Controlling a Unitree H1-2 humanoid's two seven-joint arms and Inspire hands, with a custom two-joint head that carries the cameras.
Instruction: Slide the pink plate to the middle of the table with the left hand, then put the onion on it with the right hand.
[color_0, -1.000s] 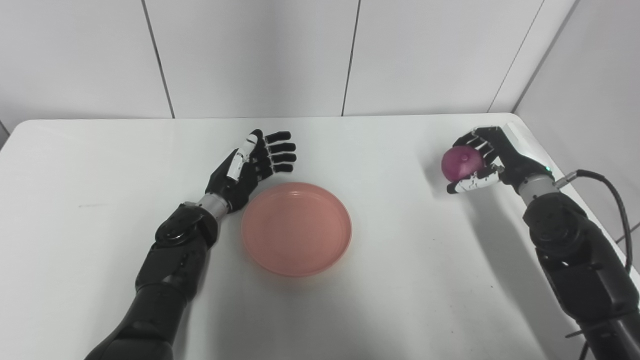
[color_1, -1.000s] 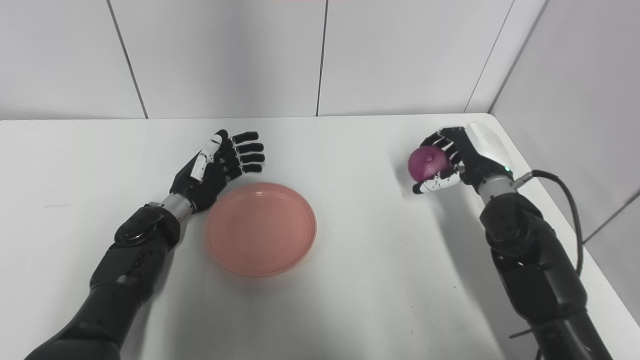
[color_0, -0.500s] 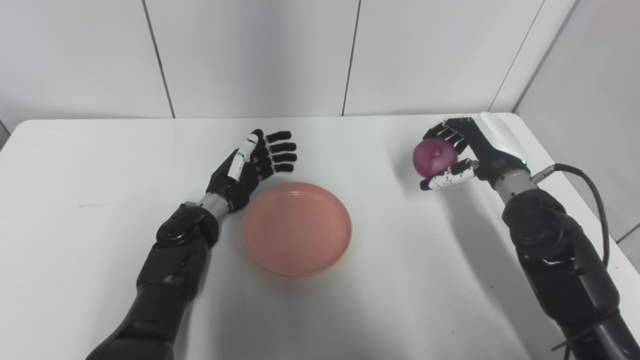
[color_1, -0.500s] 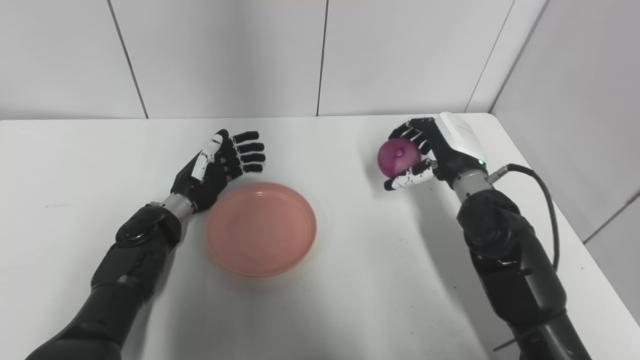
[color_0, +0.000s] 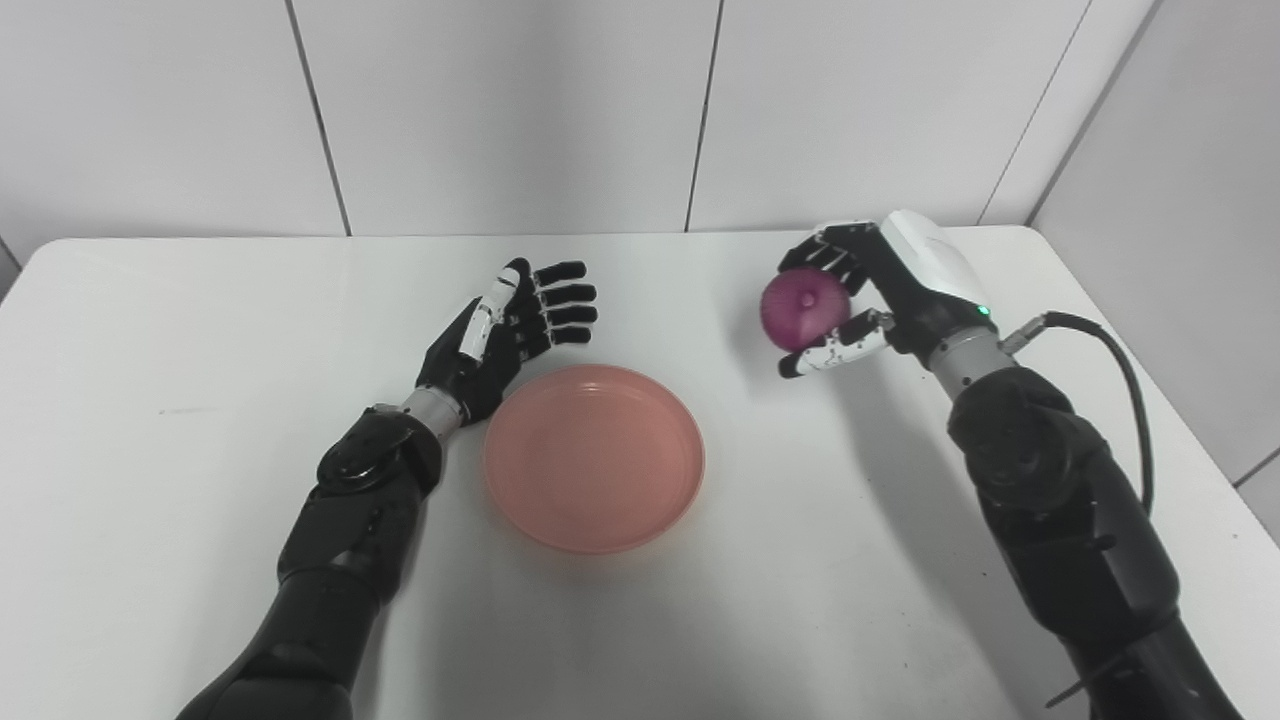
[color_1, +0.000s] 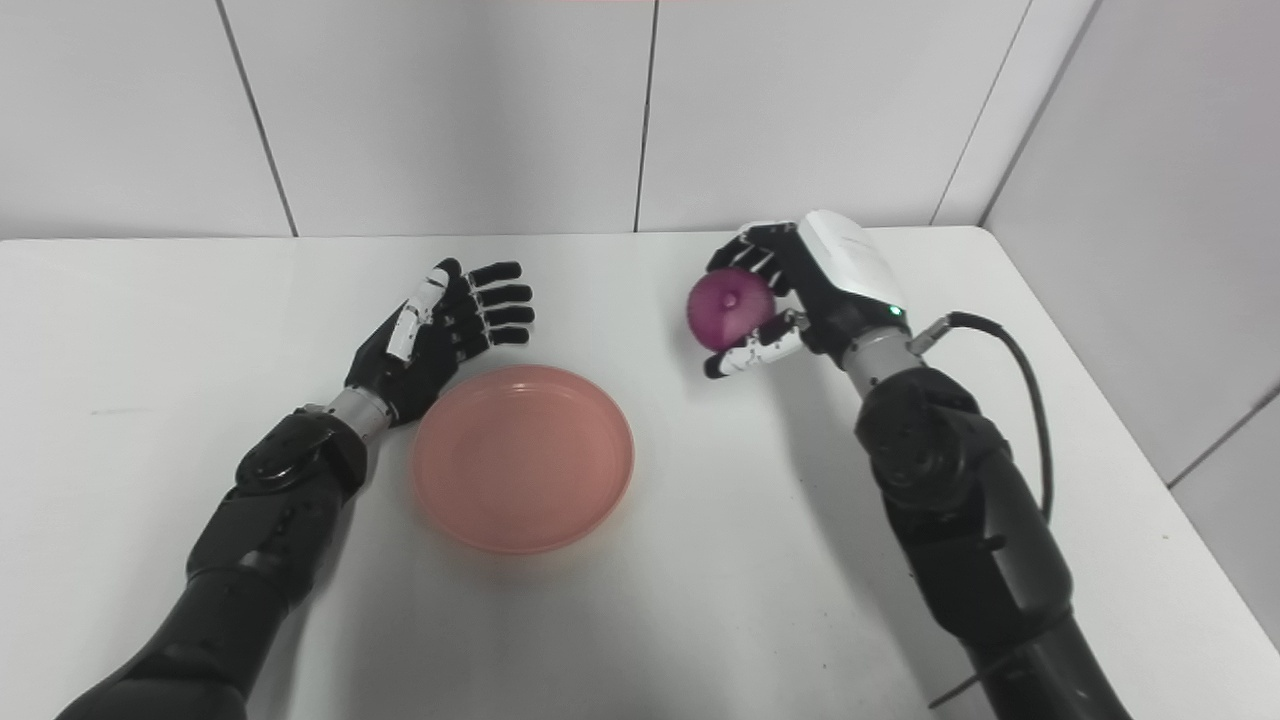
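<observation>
white tabletop (color_0: 150, 480) is carrying the pink plate (color_0: 593, 457) mid-surface already; right hand (color_0: 880, 290) fingers are gripping the onion (color_0: 804, 310), left hand (color_0: 505, 335) is resting, fingers spread empty.

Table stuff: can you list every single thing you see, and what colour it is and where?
table: one, white, fills the view, white wall panels behind it
plate: one, pink, near the table's middle, nothing on it
onion: one, purple, held above the table, right of the plate
cable: one, black, by the right arm
left hand: one, black and white, open, just left of the plate's far rim
right hand: one, black and white, fingers round the onion
</observation>
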